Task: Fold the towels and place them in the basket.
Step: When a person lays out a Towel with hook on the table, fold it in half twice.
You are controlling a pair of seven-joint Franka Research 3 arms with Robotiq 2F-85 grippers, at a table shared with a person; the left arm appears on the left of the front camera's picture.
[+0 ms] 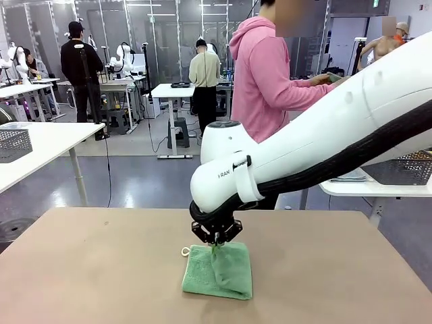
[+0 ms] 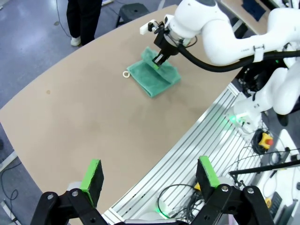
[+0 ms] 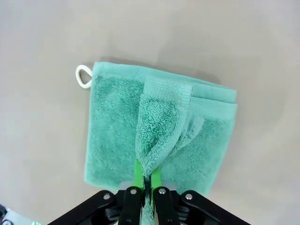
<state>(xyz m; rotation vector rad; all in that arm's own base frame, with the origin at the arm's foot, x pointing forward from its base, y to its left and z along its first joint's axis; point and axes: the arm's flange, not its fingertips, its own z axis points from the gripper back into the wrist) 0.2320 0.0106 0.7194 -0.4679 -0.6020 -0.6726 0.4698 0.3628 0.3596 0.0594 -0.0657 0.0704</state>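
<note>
A mint green towel (image 1: 228,275) lies folded on the brown table (image 1: 101,270), its white loop (image 1: 185,252) at the left corner. My right gripper (image 1: 216,244) points straight down over it, shut on a raised ridge of the cloth. In the right wrist view the green pads of the right gripper (image 3: 146,180) pinch that ridge of the towel (image 3: 112,122) up from the top layer. The left wrist view shows the towel (image 2: 152,79) far across the table, with my left gripper (image 2: 150,177) open and holding nothing. A dark wire-mesh basket (image 1: 399,169) stands on a white table at the right.
A person in a pink hoodie (image 1: 266,81) stands beyond the far edge, turned toward the right-hand table. Another wire basket (image 1: 13,143) sits on a white table at the left. Bare tabletop surrounds the towel on all sides.
</note>
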